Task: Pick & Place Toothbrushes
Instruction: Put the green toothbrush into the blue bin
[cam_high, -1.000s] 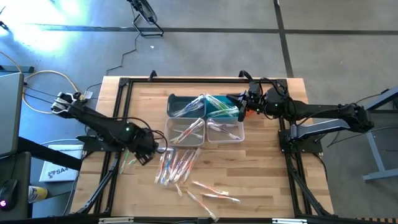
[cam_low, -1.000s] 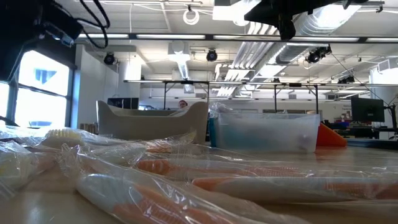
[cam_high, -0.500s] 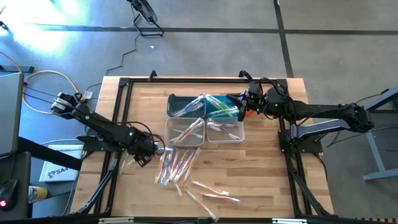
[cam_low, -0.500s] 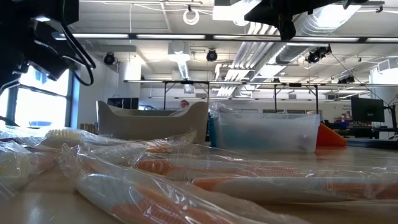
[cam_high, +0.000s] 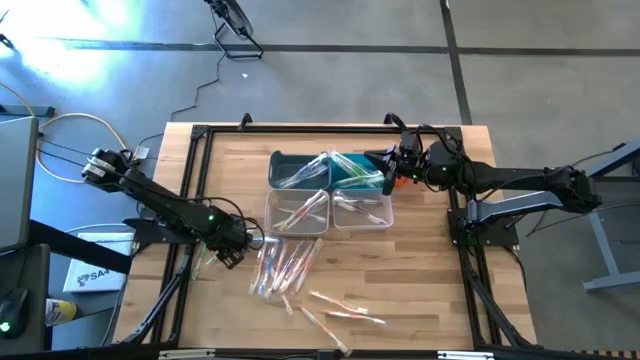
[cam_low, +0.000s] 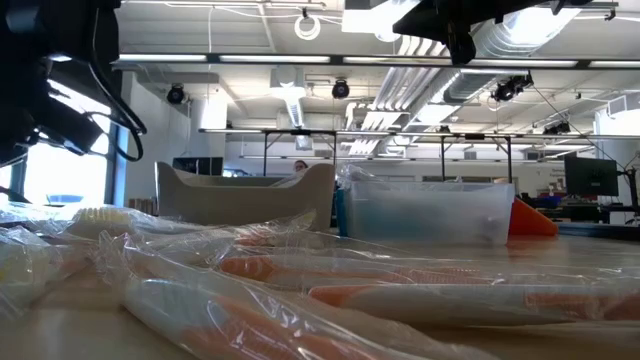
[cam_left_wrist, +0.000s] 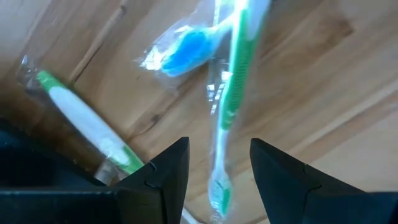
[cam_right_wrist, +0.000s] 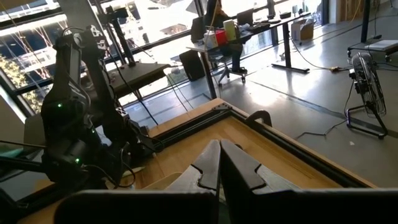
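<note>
From above: wooden bench (cam_high: 420, 260) inside a black frame, left claw (cam_high: 232, 250) low over the boards at the left edge of a loose heap of wrapped toothbrushes (cam_high: 285, 268), more of them scattered nearer the front edge and others lying in the two teal bins (cam_high: 290, 160) and the two clear bins (cam_high: 298, 212) at mid-bench. Right claw (cam_high: 389, 170) hanging beside the right end of the bins, well apart from the heap. From bench height: wrapped toothbrushes (cam_low: 300, 290) filling the foreground, orange-pink handles under crinkled film, a pale bin (cam_low: 240, 195) and a clear bin (cam_low: 430, 212) standing behind them, dark arm parts at the upper left and upper middle, neither claw plainly seen. Past the left wrist: left claw (cam_left_wrist: 214, 180) with fingers (cam_left_wrist: 165, 177) spread apart and nothing gripped, a green toothbrush (cam_left_wrist: 231, 99) in its wrapper lying on the wood in line with the gap, a blue brush head (cam_left_wrist: 186, 50) just beside it, a green-and-white toothbrush (cam_left_wrist: 87, 124) off to one side. Past the right wrist: right claw (cam_right_wrist: 219, 165) pressed fully together, holding nothing, above the bench corner and black frame (cam_right_wrist: 217, 112), the other arm (cam_right_wrist: 74, 124) farther off, a person seated at a desk (cam_right_wrist: 233, 46) in the room beyond.
</note>
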